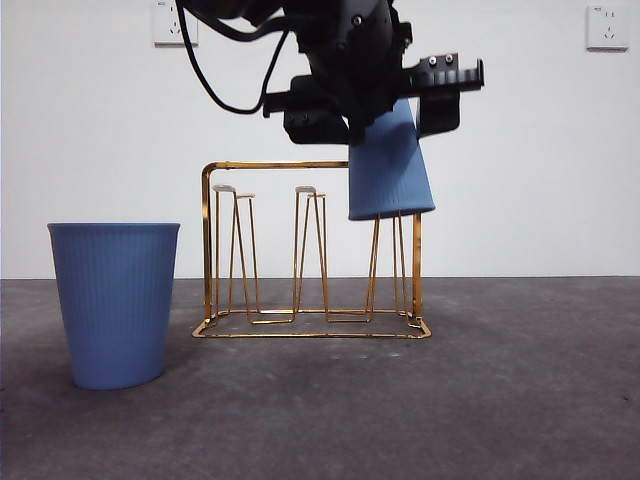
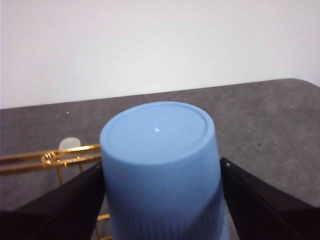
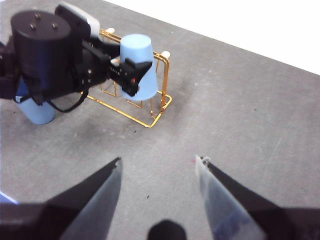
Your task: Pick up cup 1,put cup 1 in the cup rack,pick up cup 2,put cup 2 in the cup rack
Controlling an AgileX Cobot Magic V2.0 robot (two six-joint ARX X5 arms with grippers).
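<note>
While the left end effector point(image 1: 385, 115) clamps an inverted blue cup point(image 1: 390, 170) over the cup rack point(image 1: 310, 250), the right end effector point(image 3: 157, 172) hangs open, empty.

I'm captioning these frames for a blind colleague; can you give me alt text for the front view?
The left gripper, coming in from above, holds an upside-down blue cup tilted over the right end of a gold wire cup rack. A second blue cup stands upright on the dark table, left of the rack, against a white wall.
</note>
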